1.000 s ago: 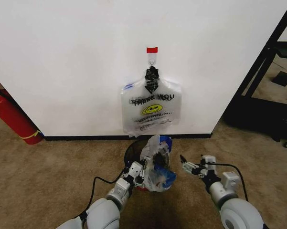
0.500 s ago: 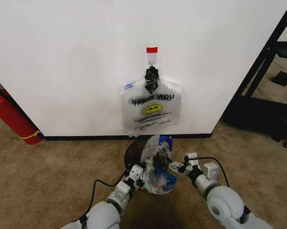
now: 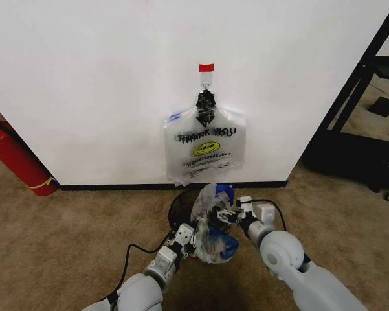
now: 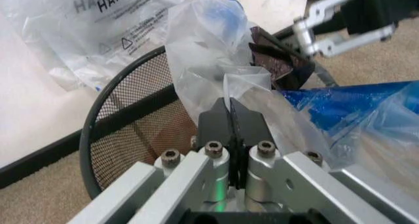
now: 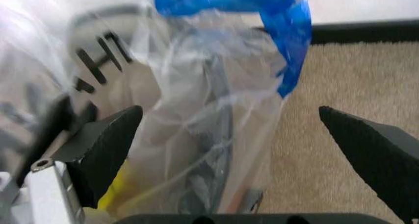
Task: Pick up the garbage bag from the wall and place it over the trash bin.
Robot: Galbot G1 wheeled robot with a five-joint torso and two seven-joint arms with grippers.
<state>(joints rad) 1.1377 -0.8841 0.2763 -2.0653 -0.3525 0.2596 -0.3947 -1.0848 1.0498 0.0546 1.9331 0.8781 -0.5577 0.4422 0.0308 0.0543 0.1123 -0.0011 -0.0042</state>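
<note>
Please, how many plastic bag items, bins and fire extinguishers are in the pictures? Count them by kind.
Plastic bag items: 2, the garbage bag and the tied bundle on the wall hook
Trash bin: 1
Fire extinguisher: 1
Total: 4

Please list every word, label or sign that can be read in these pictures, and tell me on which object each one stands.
"THANK YOU": on the bundle of bags hanging on the wall, above a yellow smiley.
Small lines under the smiley: too small to read in the head view.
"HAPPIER": on the same bundle in the left wrist view; the paler line above it is cut off.
Large black letters on the garbage bag: blurred, not readable.
</note>
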